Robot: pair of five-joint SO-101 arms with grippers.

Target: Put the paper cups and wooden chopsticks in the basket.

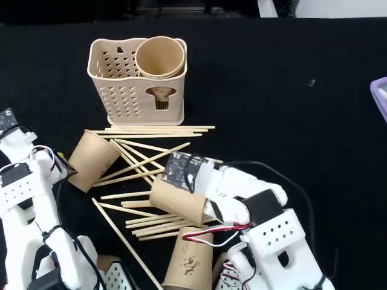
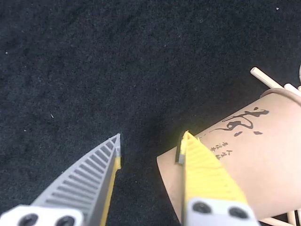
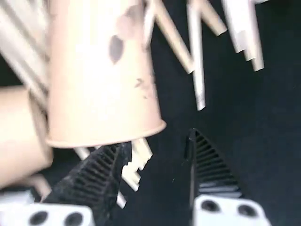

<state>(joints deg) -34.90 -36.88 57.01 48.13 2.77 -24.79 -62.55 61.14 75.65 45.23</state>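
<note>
We take the beige perforated plastic basket (image 1: 121, 103) on the black-clothed bench (image 1: 290, 121) as our landmark. One of its two compartments already holds nested cups (image 1: 160, 55) of tan paper. The pale wooden chopsticks (image 1: 151, 132) lie fanned on the cloth just in front of the basket.

Among them, farther from the basket, the middle cup (image 1: 178, 204), a tan paper one, lies on its side under the head of the white right arm (image 1: 242, 202). The right pincer (image 3: 157, 141) is released, with its black fingers spread. The middle cup (image 3: 99, 80) lies straight ahead of it, rim toward the pincer and long axis running away from it. The rim sits off-centre, ahead of one fingertip rather than in the gap.

We judge this arm the nearer one. Its next move calls for a sideways shift, so that one finger goes inside the rim.

The left pincer (image 2: 150, 139) is also released, and its yellow finger is close beside the base end of a printed cup (image 2: 244, 141) of tan paper. That cup lies in front of the basket, off its other corner (image 1: 91, 158). A third paper cup (image 1: 190, 260) lies farthest from the basket.
</note>
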